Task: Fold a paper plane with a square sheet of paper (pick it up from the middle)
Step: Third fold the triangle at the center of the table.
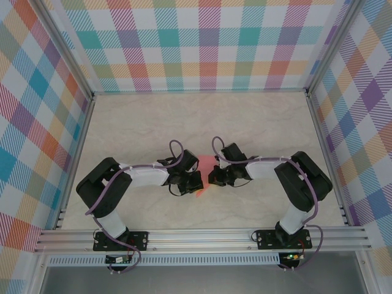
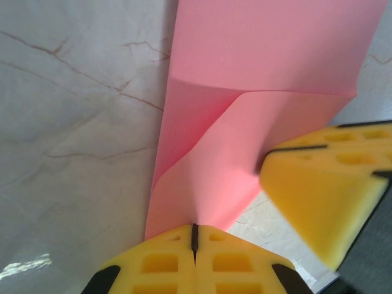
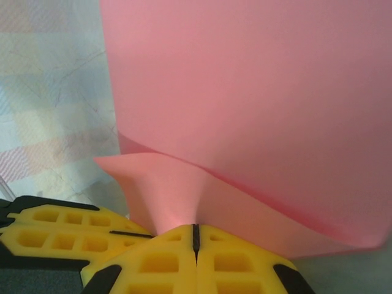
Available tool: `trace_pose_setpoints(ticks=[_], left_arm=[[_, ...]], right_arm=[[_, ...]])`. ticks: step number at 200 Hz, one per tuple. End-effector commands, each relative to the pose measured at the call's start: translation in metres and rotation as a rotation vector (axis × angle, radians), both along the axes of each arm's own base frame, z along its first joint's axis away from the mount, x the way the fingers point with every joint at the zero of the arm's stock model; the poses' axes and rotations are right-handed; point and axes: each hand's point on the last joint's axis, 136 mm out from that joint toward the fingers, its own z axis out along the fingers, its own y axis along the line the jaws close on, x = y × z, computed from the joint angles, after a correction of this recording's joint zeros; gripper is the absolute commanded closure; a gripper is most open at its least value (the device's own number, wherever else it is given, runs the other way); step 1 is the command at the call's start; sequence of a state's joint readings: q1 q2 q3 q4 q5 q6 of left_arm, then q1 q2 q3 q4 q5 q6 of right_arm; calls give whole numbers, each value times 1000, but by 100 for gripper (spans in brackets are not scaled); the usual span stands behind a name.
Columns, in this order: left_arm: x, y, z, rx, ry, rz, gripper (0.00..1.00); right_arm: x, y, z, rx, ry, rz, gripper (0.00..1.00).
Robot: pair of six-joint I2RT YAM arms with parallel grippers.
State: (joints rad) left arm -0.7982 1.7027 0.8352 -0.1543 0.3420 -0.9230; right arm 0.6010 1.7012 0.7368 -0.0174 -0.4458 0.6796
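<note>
Where my arms meet, a creased pink paper sheet (image 2: pixel 269 49).
Left gripper (image 2: pixel 195 236) and right gripper (image 3: pixel 196 236) both clamp its edges.

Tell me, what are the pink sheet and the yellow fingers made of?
The pink sheet looks like thin matte paper: it curls and shows a sharp crease. The yellow fingers look like foam or soft plastic, matte with moulded pockets; which one is unclear.

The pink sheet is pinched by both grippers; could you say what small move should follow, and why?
Probably keep the left gripper in place and move the right one away to the right: left gripper and right gripper are shut on the sheet, and it bows loosely between them.
</note>
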Motion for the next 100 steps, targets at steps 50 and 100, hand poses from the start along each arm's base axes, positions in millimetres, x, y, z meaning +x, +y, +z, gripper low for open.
trace_pose_setpoints(ticks=[50, 100], left_arm=[[-37, 50, -45, 251, 129, -17, 100], [-30, 42, -39, 228, 107, -29, 100]], right_arm=[[39, -53, 10, -65, -51, -149, 99], [31, -28, 46, 48, -64, -134, 99]])
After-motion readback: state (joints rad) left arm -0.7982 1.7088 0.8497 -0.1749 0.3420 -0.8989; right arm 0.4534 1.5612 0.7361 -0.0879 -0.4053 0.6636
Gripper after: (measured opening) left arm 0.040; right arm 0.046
